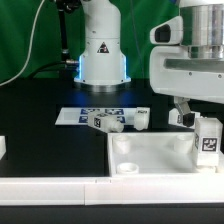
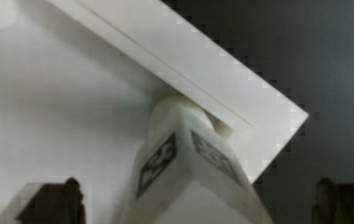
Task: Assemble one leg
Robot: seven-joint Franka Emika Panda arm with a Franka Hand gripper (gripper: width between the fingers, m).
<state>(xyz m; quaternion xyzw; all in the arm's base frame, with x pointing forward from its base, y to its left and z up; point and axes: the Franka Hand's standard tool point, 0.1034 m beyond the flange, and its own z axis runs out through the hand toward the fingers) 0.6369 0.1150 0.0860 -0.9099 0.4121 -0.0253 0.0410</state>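
The leg (image 1: 208, 136), a stubby white peg with black-and-white tags, stands at the corner of the large flat white panel (image 1: 150, 155) on the exterior view's right. In the wrist view the leg (image 2: 192, 165) has its narrower round end in the panel's (image 2: 67, 110) corner socket. My gripper (image 1: 204, 122) is directly above it. In the wrist view my gripper (image 2: 195, 205) straddles the leg, its dark fingers (image 2: 49, 200) standing apart from the leg on both sides, so it looks open. The leg's base is hidden.
Three more legs (image 1: 103, 122), (image 1: 120, 124), (image 1: 142, 118) lie beside the marker board (image 1: 85, 115) behind the panel. A small white part (image 1: 3, 148) sits at the exterior view's left edge. A white ledge (image 1: 50, 190) runs along the front.
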